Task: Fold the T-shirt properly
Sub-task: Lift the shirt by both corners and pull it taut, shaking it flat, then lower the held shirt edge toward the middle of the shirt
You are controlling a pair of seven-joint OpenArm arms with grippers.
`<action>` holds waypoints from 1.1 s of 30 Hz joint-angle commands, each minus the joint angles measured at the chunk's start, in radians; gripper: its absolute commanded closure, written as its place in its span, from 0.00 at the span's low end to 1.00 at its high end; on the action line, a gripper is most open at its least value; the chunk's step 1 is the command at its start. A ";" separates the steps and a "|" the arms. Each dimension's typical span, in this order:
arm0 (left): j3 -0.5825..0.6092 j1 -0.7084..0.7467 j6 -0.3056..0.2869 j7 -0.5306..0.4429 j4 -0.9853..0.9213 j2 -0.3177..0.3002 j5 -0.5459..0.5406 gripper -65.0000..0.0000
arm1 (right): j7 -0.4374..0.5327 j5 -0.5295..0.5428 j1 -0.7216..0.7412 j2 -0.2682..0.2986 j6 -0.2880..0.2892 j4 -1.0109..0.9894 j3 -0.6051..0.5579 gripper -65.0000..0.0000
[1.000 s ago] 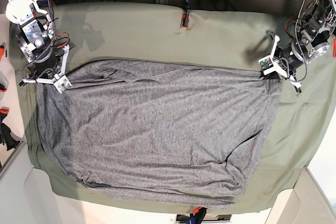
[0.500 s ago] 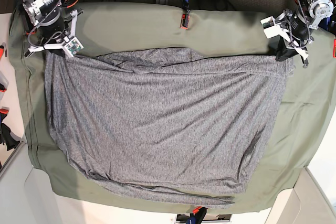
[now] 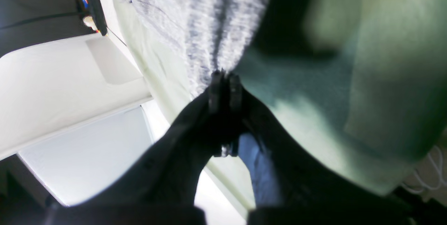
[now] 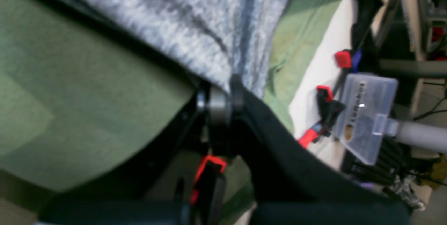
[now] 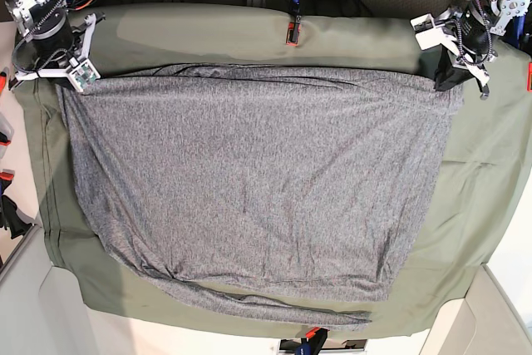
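Both grippers, left (image 5: 447,72) and right (image 5: 60,81), pinching the shirt (image 5: 249,180), have pulled its far edge back taut; wrinkles flattened, ready for folding

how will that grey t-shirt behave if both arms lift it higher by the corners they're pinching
Probably floppy: the T-shirt is mostly smooth but held up only at the pinched corners, so its middle should sag. It looks thin and light. The left gripper and right gripper pinch only small bunches, so the fabric may slip.
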 commanded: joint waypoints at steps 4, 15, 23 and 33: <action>-0.009 0.002 -0.020 0.034 0.078 -0.044 -0.031 1.00 | 0.004 0.019 0.003 0.019 0.025 0.016 0.011 1.00; -0.109 0.000 -0.017 0.061 0.079 -0.063 -0.050 1.00 | 0.034 0.157 0.006 0.019 0.180 0.016 0.024 1.00; -0.277 -0.082 -0.219 -0.241 -0.075 -0.062 -0.177 1.00 | 0.087 0.419 0.119 0.016 0.392 -0.008 0.126 1.00; -0.276 -0.377 -0.523 -0.388 -0.280 -0.018 -0.314 1.00 | 0.072 0.580 0.402 -0.089 0.514 -0.311 0.133 1.00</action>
